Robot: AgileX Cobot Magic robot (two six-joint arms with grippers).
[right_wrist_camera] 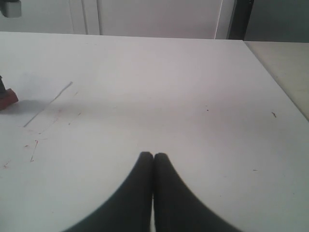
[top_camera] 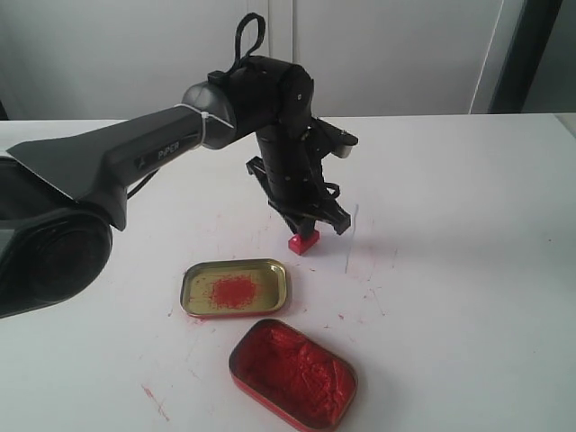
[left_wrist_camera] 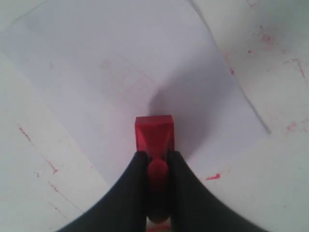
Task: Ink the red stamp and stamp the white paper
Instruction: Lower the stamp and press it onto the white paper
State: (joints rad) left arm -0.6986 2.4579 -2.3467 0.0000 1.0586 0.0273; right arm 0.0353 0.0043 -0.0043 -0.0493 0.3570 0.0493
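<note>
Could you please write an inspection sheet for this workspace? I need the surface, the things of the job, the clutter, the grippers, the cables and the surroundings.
Surface: white table, with red ink specks and streaks around the work area.
Job's things: red stamp upright over the white paper; contact with the paper cannot be told.
Clutter: open ink tin full of red paste; gold lid beside it, with a red smear inside.
Grippers: left gripper shut on the red stamp's handle; right gripper shut, empty, over bare table.
Cables: black cable looped above the left arm's wrist.
Surroundings: pale wall panels behind the table; dark post at the right.
</note>
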